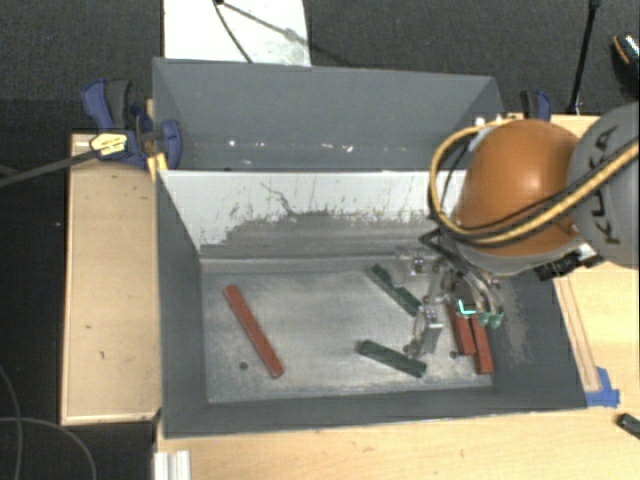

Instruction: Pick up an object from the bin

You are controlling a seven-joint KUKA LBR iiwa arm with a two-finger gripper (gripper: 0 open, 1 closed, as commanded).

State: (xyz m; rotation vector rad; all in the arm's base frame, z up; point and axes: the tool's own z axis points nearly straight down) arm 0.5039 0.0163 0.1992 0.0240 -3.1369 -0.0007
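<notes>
The arm point(610, 183) reached into the grey metal bin point(300, 218) from the right, its wrist under an orange domed cover point(515, 188) with black and yellow cables point(470, 230) looped round the lower edge of the dome. Below the cover the gripper point(425, 346) hung low over the right part of the bin floor, pointing down and a little to the left. Its tip stood at the right end of a dark green flat bar point(385, 356), which lay near the front wall, right of the middle, slanting down to the right. Whether the tip touched that bar could not be told, and whether the jaws were spread or pressed together could not be told either, as the metal parts ran together there.

A second dark green bar point(393, 285) lay just behind and left of the gripper, slanting the same way, its right end hidden by the gripper body. Just to the right of the gripper two red-brown sticks point(478, 346) lay side by side, touching each other and running nearly front to back, their upper ends under the wrist. Well apart from all this, in the left part of the floor, a long flat red-brown stick point(252, 330) lay alone, slanting from back left to front right
</notes>
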